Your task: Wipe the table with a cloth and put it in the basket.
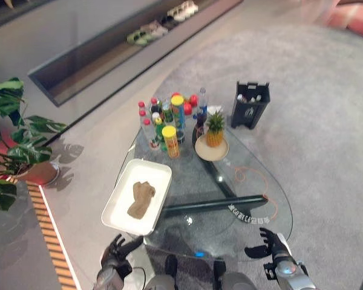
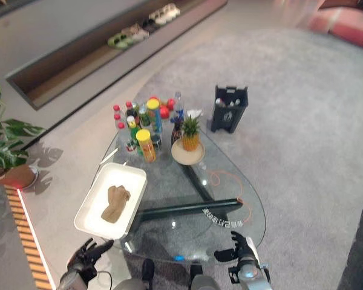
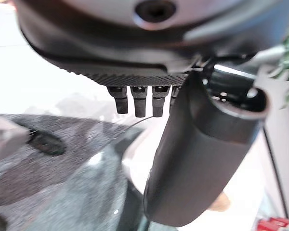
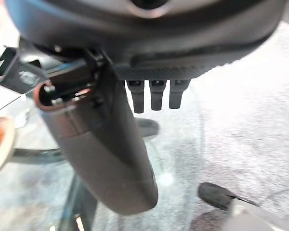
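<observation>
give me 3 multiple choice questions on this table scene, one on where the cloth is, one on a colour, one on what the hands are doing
1. Where does the brown cloth lie?
A. in the white tray
B. in the dark basket
C. in the left hand

2. What colour is the lid of the can nearest the tray?
A. blue
B. yellow
C. white

3. What state are the left hand and the right hand in?
A. both shut on the cloth
B. one pressing the cloth to the glass
C. both open, holding nothing

Answers:
1. A: the cloth sits crumpled inside the tray, on the left part of the glass table.
2. B: its top is plainly yellow.
3. C: both hang at the table's near edge with fingers spread.
</observation>
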